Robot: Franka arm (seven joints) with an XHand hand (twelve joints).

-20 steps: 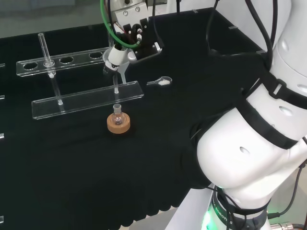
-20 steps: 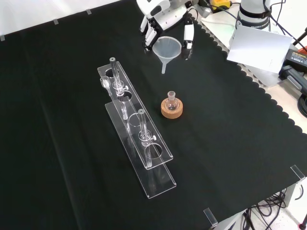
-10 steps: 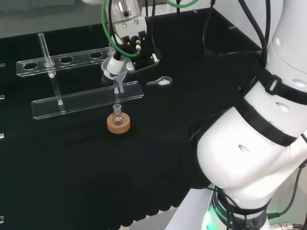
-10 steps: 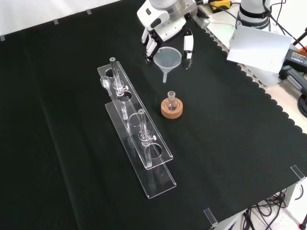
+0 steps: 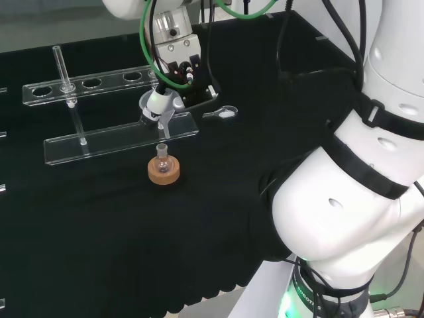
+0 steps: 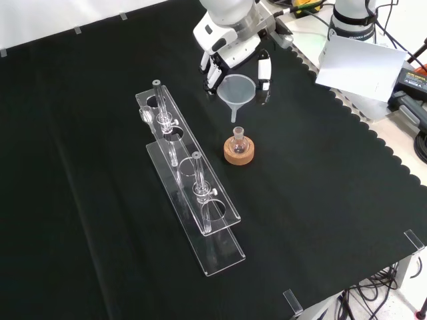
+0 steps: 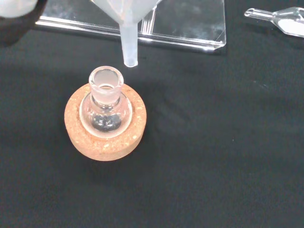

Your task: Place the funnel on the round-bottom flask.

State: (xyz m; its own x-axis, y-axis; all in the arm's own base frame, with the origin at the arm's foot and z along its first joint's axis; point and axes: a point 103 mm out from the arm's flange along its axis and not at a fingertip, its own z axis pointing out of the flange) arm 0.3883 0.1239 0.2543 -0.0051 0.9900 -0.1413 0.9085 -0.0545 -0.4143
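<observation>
Front view, frame centre: I saw the flask [image 6: 239, 141] in its cork ring [image 6: 239, 153], rack [image 6: 189, 186] to its left. Funnel [image 6: 237, 91] sat in the hand [image 6: 230, 40] just above, upper centre, stem tip apart from flask's neck. Scoop [image 5: 222, 113] lay right of rack in head view.

Funnel [image 6: 237, 89] upright above flask [image 6: 239, 143] on cork stand [image 6: 239, 155].

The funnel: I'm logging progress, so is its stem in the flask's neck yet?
Not yet. The funnel, held by the hand, has its stem tip above and beside the flask mouth.
</observation>
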